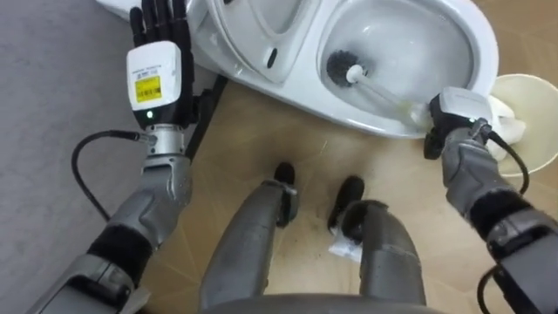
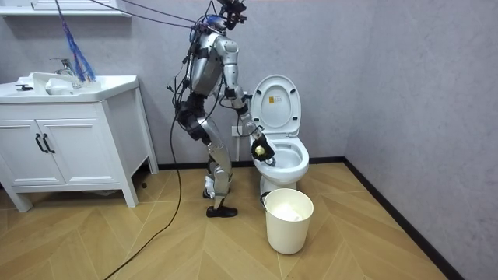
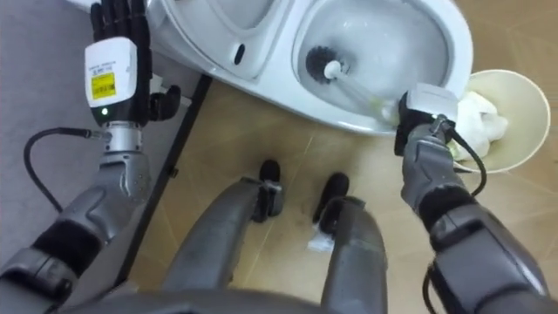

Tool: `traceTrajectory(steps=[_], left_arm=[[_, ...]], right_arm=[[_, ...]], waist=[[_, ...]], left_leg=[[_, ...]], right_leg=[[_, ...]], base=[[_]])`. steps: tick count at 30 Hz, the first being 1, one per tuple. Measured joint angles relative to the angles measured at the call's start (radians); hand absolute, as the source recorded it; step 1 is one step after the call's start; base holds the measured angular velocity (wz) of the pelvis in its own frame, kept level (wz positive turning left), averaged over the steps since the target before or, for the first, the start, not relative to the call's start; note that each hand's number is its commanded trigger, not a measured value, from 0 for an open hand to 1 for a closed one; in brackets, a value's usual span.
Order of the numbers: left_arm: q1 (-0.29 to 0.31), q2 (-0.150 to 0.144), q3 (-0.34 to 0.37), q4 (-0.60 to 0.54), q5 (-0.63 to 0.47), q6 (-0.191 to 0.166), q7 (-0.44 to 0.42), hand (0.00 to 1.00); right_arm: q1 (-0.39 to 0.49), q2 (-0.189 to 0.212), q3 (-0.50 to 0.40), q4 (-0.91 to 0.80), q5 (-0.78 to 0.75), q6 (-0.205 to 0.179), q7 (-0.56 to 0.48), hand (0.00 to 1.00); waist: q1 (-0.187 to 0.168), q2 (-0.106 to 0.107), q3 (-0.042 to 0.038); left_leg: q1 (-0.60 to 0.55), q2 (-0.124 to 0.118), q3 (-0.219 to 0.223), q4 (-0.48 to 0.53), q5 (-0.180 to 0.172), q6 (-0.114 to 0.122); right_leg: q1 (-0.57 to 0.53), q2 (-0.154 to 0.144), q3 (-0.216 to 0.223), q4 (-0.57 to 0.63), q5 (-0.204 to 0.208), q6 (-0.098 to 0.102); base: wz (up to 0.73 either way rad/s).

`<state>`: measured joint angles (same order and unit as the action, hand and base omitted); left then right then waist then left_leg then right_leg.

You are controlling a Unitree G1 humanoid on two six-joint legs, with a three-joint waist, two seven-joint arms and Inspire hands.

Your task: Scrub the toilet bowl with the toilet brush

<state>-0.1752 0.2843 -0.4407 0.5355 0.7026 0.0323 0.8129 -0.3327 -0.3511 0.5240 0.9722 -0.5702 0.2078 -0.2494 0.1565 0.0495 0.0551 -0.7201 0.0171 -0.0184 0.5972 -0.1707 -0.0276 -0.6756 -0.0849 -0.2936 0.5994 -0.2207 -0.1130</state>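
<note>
Floor: pale herringbone wood (image 1: 261, 139); the robot stands on it facing the toilet, leaning forward at the waist in the room view.
Left hand (image 1: 157, 65): released, with dark fingers held straight and the thumb out to the side. It grasps nothing and hangs on the robot's left, over the strip where the wood meets the grey wall, just beside the toilet's outer side.
Right hand (image 1: 458, 106): clenched round the upper end of the toilet brush handle, at the near rim on the robot's right.
Toilet brush (image 1: 347, 70): the pale handle slants from the right hand down into the bowl. The dark bristle head lies against the inner wall on the bowl's left side.
Toilet bowl (image 1: 349, 118): white, open, directly ahead of the robot's feet.
Seat and lid (image 2: 277, 101): raised, leaning back towards the wall.
Waste bin (image 1: 536, 131): cream, round and open-topped, on the floor just beside the bowl on the robot's right. Crumpled white paper (image 1: 507, 118) lies inside it.
Vanity cabinet (image 2: 70, 148): white, with a basin on top. It stands against the wall at the room view's left, well apart from the toilet.
</note>
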Motion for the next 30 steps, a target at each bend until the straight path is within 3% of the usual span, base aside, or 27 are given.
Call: traceTrajectory(steps=[2, 7, 10, 11, 14, 17, 23, 25, 30], left_arm=[[0.027, -0.001, 0.008, 0.011, 0.006, -0.001, -0.025, 0.0], [0.082, -0.001, 0.016, 0.013, -0.002, -0.001, -0.087, 0.0], [0.117, -0.003, 0.027, 0.012, -0.004, -0.004, -0.126, 0.0], [0.14, -0.003, 0.041, 0.008, -0.004, -0.011, -0.143, 0.0], [0.185, -0.003, 0.062, -0.014, -0.001, -0.017, -0.178, 0.0], [0.275, -0.001, 0.109, -0.068, 0.036, -0.018, -0.236, 0.0], [0.345, -0.01, 0.14, -0.089, 0.035, -0.022, -0.264, 0.0], [0.389, -0.01, 0.167, -0.124, 0.031, -0.029, -0.277, 0.0], [0.44, -0.011, 0.221, -0.18, 0.002, -0.054, -0.278, 0.0]], right_arm=[[0.078, 0.01, -0.02, 0.01, 0.015, -0.049, 0.003, 1.0], [0.215, 0.011, -0.069, 0.012, 0.04, -0.09, 0.016, 1.0], [0.266, 0.015, -0.089, 0.012, 0.057, -0.114, 0.037, 1.0], [0.283, 0.019, -0.099, 0.012, 0.05, -0.124, 0.046, 1.0], [0.32, 0.034, -0.126, 0.007, 0.039, -0.13, 0.056, 1.0], [0.402, 0.054, -0.157, -0.031, 0.001, -0.136, 0.064, 1.0], [0.473, 0.059, -0.216, -0.056, -0.027, -0.146, 0.1, 1.0], [0.516, 0.073, -0.26, -0.087, -0.025, -0.149, 0.1, 1.0], [0.551, 0.08, -0.284, -0.132, 0.016, -0.17, 0.1, 1.0]], waist=[[-0.023, -0.027, -0.0068], [-0.053, -0.068, -0.0198], [-0.068, -0.074, -0.0242], [-0.072, -0.079, -0.0299], [-0.079, -0.08, -0.037], [-0.097, -0.085, -0.0478], [-0.098, -0.085, -0.0531], [-0.103, -0.089, -0.0586], [-0.1, -0.088, -0.0579]], left_leg=[[0.068, 0.0, 0.015, -0.029, 0.0, 0.001], [0.208, -0.01, 0.018, -0.102, -0.003, 0.018], [0.292, -0.015, 0.021, -0.165, 0.001, 0.028], [0.326, -0.015, 0.029, -0.194, 0.006, 0.03], [0.383, -0.017, 0.031, -0.224, 0.006, 0.031], [0.479, -0.015, 0.031, -0.284, 0.006, 0.03], [0.596, -0.021, 0.036, -0.348, 0.007, 0.03], [0.634, -0.023, 0.036, -0.364, 0.007, 0.03], [0.683, -0.028, 0.033, -0.371, 0.007, 0.031]], right_leg=[[0.068, 0.0, 0.004, -0.028, -0.008, 0.012], [0.202, 0.0, 0.007, -0.087, -0.011, 0.034], [0.281, 0.0, 0.003, -0.133, -0.003, 0.046], [0.307, -0.002, 0.006, -0.147, -0.001, 0.049], [0.366, 0.001, -0.001, -0.182, 0.004, 0.053], [0.465, 0.018, 0.004, -0.256, 0.01, 0.062], [0.575, 0.021, 0.004, -0.313, 0.009, 0.072], [0.614, 0.022, 0.005, -0.336, 0.006, 0.078], [0.667, 0.021, 0.008, -0.364, 0.004, 0.083]], base=[[0.07], [0.05], [0.01], [-0.04], [-0.01], [0.0], [-0.03], [0.0], [-0.02]])
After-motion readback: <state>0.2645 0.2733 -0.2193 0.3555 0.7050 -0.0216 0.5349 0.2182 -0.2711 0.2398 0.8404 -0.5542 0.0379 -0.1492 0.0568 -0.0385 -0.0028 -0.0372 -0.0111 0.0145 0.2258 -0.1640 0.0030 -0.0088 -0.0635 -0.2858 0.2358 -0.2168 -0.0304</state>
